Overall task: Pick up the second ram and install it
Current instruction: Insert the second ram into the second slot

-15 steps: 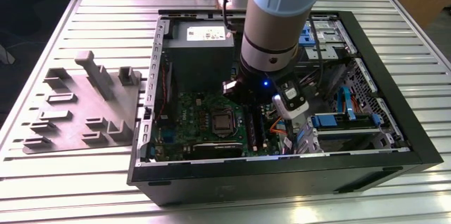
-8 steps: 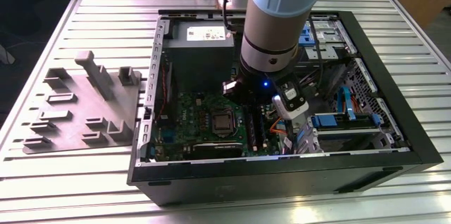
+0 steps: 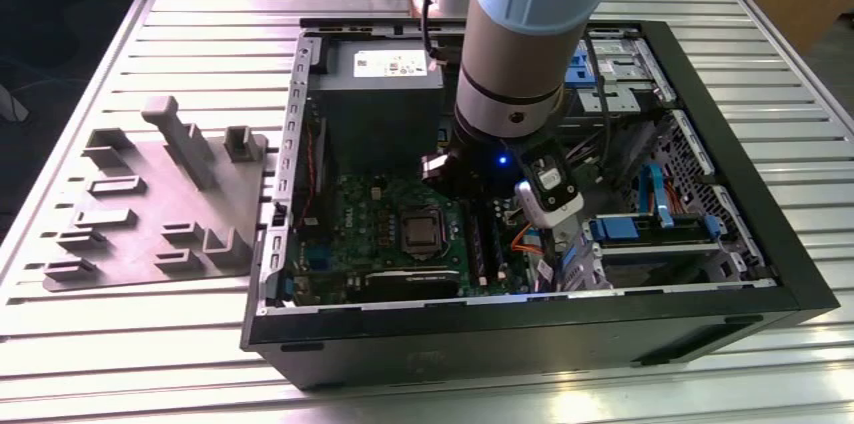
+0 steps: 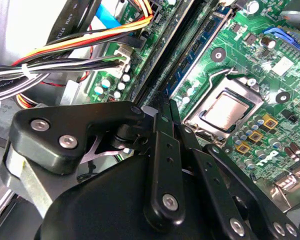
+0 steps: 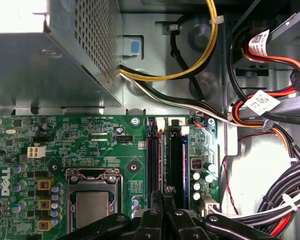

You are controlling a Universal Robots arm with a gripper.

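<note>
Black linkages of the hand (image 5: 165,200), pressed together over the second ram (image 5: 162,160) in its slot: seating likely needs even, vertical pressure.

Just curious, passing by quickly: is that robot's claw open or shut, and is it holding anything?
Gripper: closed, apparently pinching the second ram, which stands at the motherboard's slots.

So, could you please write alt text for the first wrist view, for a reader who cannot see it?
The black gripper hangs over the black memory slots of a green motherboard inside an open computer case. The processor socket lies beside the slots, and a grey metal power supply and bundled cables sit nearby.
</note>
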